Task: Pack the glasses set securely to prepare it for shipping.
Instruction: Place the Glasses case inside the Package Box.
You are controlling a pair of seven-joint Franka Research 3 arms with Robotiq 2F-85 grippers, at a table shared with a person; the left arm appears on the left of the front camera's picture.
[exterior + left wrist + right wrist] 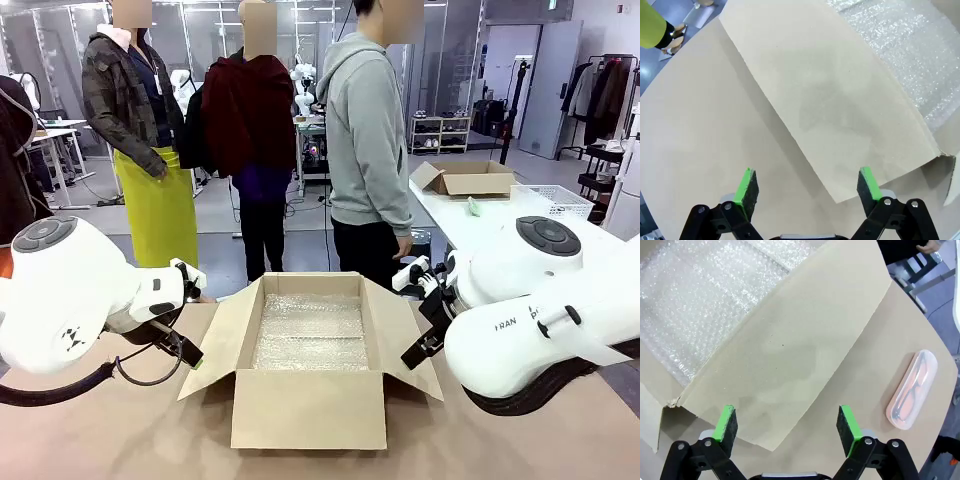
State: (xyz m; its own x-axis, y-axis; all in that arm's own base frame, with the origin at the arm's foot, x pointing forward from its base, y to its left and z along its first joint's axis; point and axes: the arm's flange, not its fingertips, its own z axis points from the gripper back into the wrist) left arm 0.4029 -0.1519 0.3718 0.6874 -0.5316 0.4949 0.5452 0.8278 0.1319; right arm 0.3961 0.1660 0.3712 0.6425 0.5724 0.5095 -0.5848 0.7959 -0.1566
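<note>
Front view: the open cardboard box (pixel 308 405), lined with bubble wrap (pixel 310 330), sits mid-table (pixel 100 440). Your left gripper (pixel 188 350) and right gripper (pixel 420 348) flank it.

Left wrist view: the jaws are released and grasp nothing, hanging over a box flap (pixel 840 100).

Right wrist view: these jaws are released too, above the other flap (pixel 790 355). The glasses case (pixel 912 390) lies flat on the table beyond that flap, apart from it. It is pale pink, oblong and round-ended, with 1 pair of glasses showing through the lid. Expect it to be light, rigid, slick and probably crackable, so pinch it gently across its narrow middle.
</note>
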